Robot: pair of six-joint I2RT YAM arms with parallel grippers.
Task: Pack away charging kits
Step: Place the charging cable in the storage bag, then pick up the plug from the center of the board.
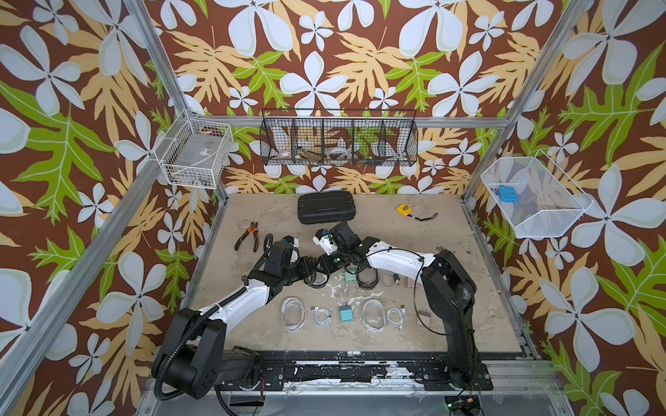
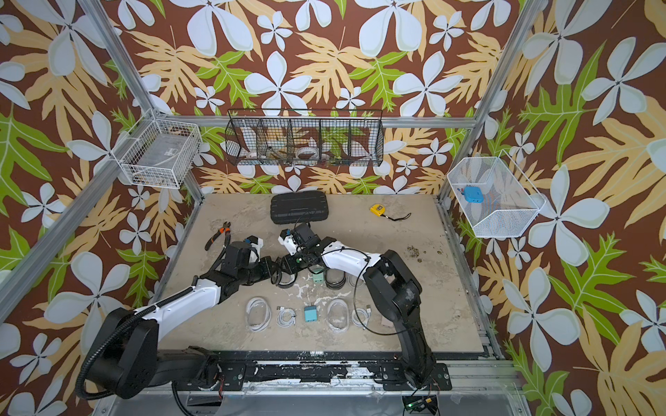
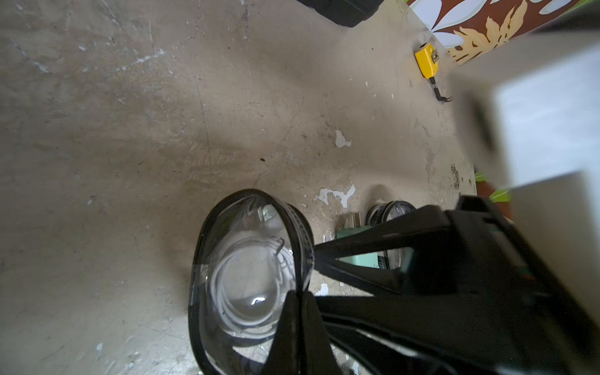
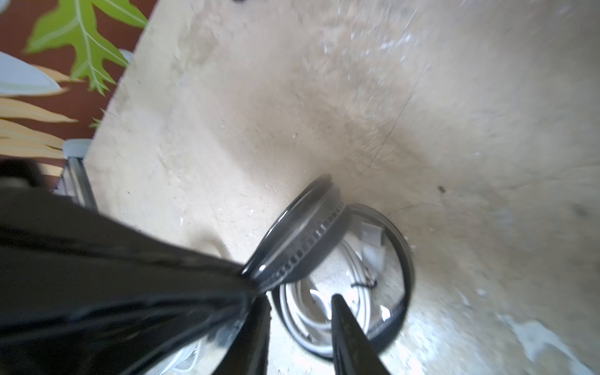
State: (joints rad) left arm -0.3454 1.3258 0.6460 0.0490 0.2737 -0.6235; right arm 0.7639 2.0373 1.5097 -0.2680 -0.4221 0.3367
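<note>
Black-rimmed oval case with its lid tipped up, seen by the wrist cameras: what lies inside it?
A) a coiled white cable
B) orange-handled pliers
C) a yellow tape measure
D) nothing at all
A: in the right wrist view the black-rimmed oval case stands open, and a coiled white cable lies in its base.

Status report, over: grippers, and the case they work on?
Left gripper shut on black-rimmed case, lid raised. Right gripper open over white cable inside. Teal plug beside it, not blocking.
</note>
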